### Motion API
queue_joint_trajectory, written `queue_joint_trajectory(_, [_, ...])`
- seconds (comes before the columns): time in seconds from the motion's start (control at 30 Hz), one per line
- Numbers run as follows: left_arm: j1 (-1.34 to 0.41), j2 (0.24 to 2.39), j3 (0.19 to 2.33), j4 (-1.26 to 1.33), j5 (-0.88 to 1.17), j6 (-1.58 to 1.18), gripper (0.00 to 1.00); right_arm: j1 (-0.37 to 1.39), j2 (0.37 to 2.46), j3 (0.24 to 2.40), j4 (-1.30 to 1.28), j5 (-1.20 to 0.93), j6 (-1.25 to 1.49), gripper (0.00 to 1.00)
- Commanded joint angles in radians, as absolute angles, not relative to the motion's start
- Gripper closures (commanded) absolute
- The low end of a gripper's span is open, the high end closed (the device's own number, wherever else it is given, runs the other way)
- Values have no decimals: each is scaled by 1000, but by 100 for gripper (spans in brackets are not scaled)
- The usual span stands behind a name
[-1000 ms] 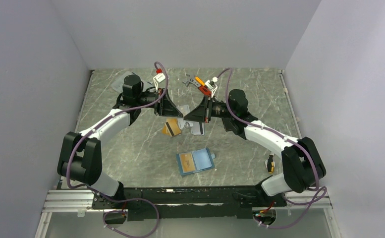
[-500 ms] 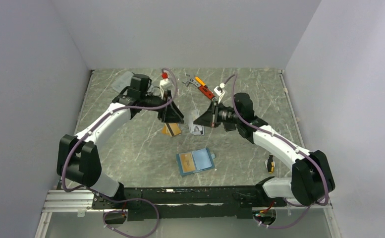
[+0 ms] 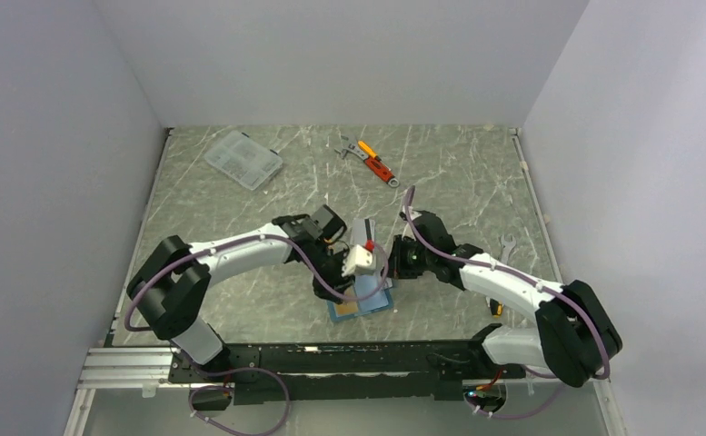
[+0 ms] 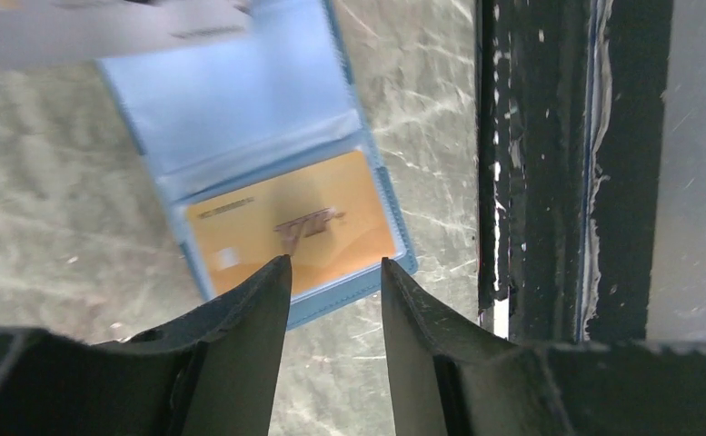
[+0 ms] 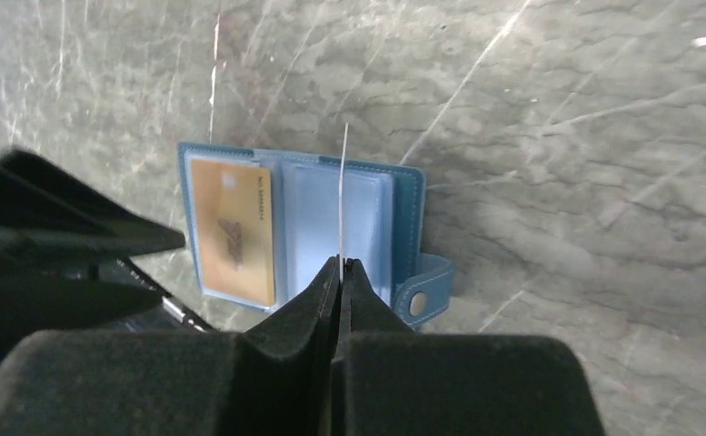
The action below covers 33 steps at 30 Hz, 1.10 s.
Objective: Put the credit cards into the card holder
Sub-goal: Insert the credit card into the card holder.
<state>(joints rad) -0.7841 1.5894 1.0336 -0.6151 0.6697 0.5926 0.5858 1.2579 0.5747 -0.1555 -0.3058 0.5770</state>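
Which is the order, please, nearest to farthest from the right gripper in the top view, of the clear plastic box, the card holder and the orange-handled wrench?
1. The card holder, directly under the right gripper.
2. The orange-handled wrench, far middle.
3. The clear plastic box, far left.

a grey marbled bench (image 3: 476,173) carries an open teal card holder (image 3: 360,308) near its front edge, a clear compartment box (image 3: 243,160) far left, an orange-red tool (image 3: 374,162) far middle, and a small spanner (image 3: 507,243) right.
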Motion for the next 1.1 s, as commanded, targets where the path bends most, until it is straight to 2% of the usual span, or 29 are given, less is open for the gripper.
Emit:
queue_joint_trajectory(0.0, [-893,1606,999,-600,524,663,54,586,1186,559,-160,-174,566,100])
queue_joint_trajectory(0.33, [-1045,1646,1006,-568,398,656,56,585,1186,543,-171,-141,571,100])
queue_joint_trajectory(0.63, [-1062,1633,925,-564,206,723,63,590,1118,513,-216,-159,589,100])
queue_joint_trajectory(1.07, [-1052,1545,991,-653,211,726,66,598,1006,549,-210,-211,630,100])
